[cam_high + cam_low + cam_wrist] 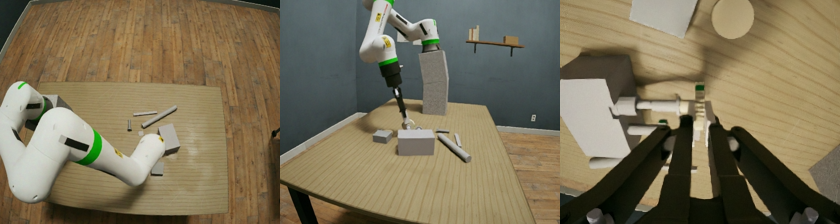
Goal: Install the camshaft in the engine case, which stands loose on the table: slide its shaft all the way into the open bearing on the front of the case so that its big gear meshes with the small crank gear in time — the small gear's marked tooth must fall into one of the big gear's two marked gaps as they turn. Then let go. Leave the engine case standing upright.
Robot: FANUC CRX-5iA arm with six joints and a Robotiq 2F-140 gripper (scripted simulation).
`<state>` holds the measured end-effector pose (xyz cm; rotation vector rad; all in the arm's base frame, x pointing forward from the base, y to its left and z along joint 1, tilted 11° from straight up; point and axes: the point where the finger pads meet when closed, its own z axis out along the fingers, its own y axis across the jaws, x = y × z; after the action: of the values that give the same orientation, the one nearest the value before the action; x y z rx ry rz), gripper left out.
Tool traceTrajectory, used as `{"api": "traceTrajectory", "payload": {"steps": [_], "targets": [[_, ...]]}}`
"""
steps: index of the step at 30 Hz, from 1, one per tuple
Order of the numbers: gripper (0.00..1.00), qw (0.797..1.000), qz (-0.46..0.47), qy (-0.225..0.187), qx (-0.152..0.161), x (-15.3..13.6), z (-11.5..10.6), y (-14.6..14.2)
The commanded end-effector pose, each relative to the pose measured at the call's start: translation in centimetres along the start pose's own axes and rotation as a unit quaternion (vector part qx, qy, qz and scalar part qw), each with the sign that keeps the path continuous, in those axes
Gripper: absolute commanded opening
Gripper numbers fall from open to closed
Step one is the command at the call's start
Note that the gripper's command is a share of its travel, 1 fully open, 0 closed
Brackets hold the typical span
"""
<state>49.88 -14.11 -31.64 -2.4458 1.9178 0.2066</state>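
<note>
At the near end of the wrist view, between the black fingers of the gripper (pixel 703 125): clamped tight on the rim of the big gear (pixel 701 106), seen edge-on with a green mark (pixel 700 88) at its top. Just beyond, the camshaft (pixel 660 105), lying level and pointing at the front of the engine case (pixel 585 118), its far end meeting a pale collar on that face; how deep it sits, cannot tell. Below and beside it, a shorter stub (pixel 644 131) with its own green speck, likely the crank side. To do this step well: push straight along the shaft's axis, with no downward or sideways lean, since the case stands loose on the table (pixel 192 178) and probably slides or tips under a skewed load. Turn the wrist slightly while feeding in, so that the marked tooth finds a marked gap before the teeth engage; force nothing if the teeth clash. Release only once the gear is seated, opening gently and drawing straight back. Farther off, well apart from the work: a small block (pixel 157 168), a long rod (pixel 159 116), a flat bar (pixel 145 113) and a short pin (pixel 129 124); best given a wide berth on the way out.
</note>
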Motion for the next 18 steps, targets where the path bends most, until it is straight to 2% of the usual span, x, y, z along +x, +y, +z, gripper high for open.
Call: {"api": "traceTrajectory", "payload": {"steps": [1,18], "targets": [[0.14,1.0,0.0,0.0,0.001,0.03,-0.08,-0.22],[0.14,1.0,0.0,0.0,0.001,0.03,-0.08,-0.72]]}}
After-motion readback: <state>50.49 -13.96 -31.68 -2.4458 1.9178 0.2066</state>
